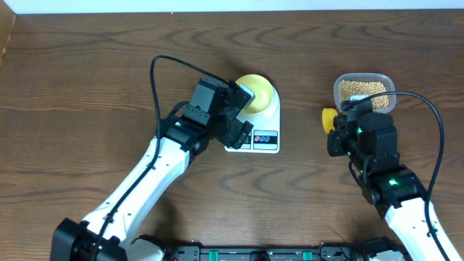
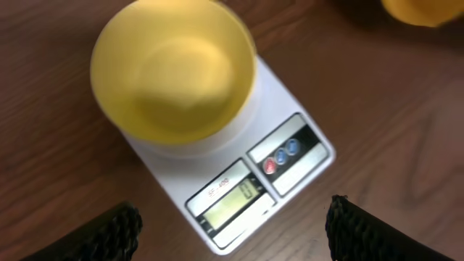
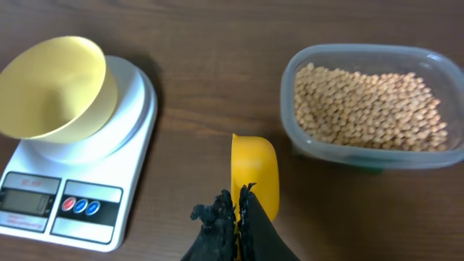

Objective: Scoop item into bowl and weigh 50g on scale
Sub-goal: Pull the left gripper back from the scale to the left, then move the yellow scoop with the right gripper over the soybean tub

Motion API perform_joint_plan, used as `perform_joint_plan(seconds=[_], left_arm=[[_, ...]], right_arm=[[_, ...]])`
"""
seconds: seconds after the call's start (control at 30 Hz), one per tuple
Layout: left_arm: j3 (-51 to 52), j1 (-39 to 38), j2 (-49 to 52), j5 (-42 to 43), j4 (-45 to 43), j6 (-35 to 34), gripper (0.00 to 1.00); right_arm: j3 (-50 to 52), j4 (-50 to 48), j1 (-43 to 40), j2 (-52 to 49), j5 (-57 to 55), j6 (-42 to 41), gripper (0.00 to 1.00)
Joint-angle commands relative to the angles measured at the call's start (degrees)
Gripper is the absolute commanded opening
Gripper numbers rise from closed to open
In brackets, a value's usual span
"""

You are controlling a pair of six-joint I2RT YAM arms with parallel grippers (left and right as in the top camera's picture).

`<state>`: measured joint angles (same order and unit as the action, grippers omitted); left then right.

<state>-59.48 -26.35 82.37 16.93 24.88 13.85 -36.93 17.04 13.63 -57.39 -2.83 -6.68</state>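
The right fingers (image 3: 217, 217) pinch the stiff yellow scoop (image 3: 255, 170) by its handle near loose, probably roll-prone beans (image 3: 366, 105); the left fingers (image 2: 109, 235) gape above the scale (image 2: 264, 119).

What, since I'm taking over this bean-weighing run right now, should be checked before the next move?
1. Bowl sits on scale, empty: ok.
2. Display reads zero: cannot tell, digits blurred.
3. Right tool shut on scoop: ok.
4. Tub uncovered, plenty of beans: ok.
5. Left tool open, holding nothing: ok.
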Motion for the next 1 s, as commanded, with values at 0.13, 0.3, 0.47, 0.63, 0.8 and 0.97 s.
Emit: perform_joint_plan(seconds=[0.13,0.3,0.47,0.63,0.8,0.97], left_arm=[[0.39,4.13,-5.14,7.1,3.54,10.4,0.84],[0.39,6.45,-7.17,7.1,7.65,14.21,0.84],[0.39,6.73,-7.15,7.06,7.52,14.21,0.84],[0.39,6.73,-7.15,7.06,7.67,14.21,0.84],[0.39,6.73,-7.15,5.97,7.67,14.21,0.84],[0.39,6.73,-7.15,5.99,7.67,14.21,0.84]], right_arm=[[-0.87,-1.68,-3.3,0.0,-0.68,4.46,0.01],[-0.87,-4.35,-4.63,0.0,-0.61,5.07,0.01],[-0.87,-5.64,-4.98,0.0,-0.66,6.6,0.01],[-0.87,-6.36,-4.96,0.0,0.66,6.54,0.01],[-0.87,-7.1,-4.96,0.17,1.07,6.54,0.01],[-0.87,-8.96,-4.96,0.22,1.05,6.56,0.01]])
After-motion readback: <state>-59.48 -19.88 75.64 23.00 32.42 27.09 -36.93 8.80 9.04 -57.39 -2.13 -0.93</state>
